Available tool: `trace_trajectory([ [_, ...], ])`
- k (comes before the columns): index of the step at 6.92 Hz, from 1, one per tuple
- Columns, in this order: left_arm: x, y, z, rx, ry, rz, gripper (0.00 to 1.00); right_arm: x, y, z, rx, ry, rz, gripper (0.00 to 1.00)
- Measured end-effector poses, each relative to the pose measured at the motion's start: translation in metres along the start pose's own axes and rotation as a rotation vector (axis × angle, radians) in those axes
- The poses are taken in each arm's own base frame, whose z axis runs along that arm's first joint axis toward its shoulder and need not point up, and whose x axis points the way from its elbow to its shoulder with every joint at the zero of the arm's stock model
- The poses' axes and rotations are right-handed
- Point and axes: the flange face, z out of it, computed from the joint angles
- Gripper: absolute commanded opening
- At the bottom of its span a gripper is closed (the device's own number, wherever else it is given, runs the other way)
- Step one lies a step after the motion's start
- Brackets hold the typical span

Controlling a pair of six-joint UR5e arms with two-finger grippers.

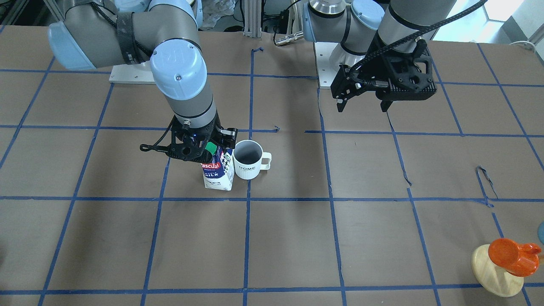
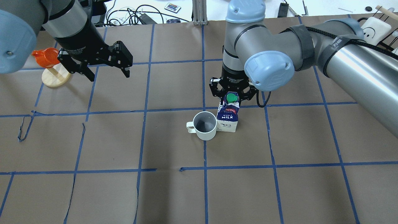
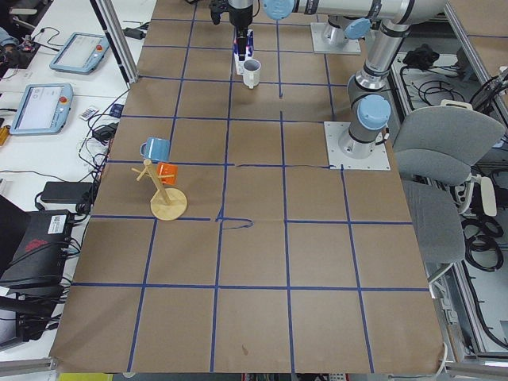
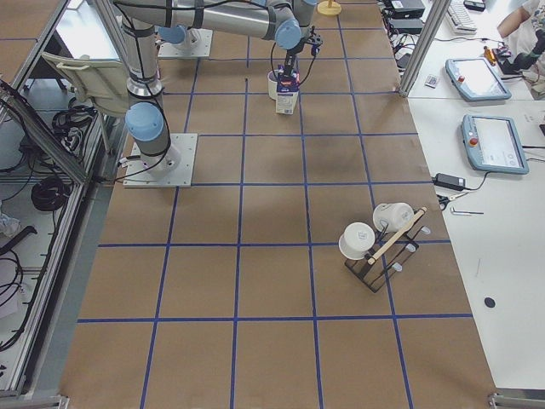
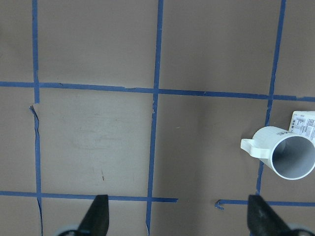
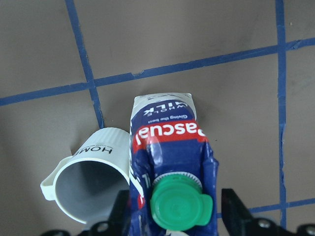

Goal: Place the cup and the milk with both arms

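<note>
The milk carton [image 1: 219,172] stands upright on the table, touching the white smooth cup [image 1: 247,163], which is upright with its handle away from the carton. They also show from overhead, the milk [image 2: 228,119] and the cup [image 2: 205,127]. My right gripper [image 2: 233,93] is over the carton's top with its jaws on either side of the gable. In the right wrist view [image 6: 174,211] a thin gap shows beside the milk [image 6: 167,132], so it reads as open. My left gripper [image 2: 109,74] is open and empty, raised well away from the cup [image 5: 288,157].
An orange cup on a wooden disc stand [image 1: 512,255] stands at a table corner on my left side, with a blue mug [image 3: 155,148] on the same stand. A rack with white mugs [image 4: 375,243] stands on my right side. Blue tape lines grid the brown table.
</note>
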Motion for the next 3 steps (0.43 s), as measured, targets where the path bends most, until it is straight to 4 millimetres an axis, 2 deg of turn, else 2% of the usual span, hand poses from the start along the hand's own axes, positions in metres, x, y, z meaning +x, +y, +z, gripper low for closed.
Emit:
trace_trajectory([
  [2, 0.0, 0.0, 0.0, 0.0, 0.0, 0.0, 1.0, 0.012, -0.004, -0.022, 0.041, -0.012, 0.009, 1.0],
  [3, 0.0, 0.0, 0.0, 0.0, 0.0, 0.0, 1.0, 0.025, -0.008, -0.045, 0.08, -0.026, 0.012, 1.0],
])
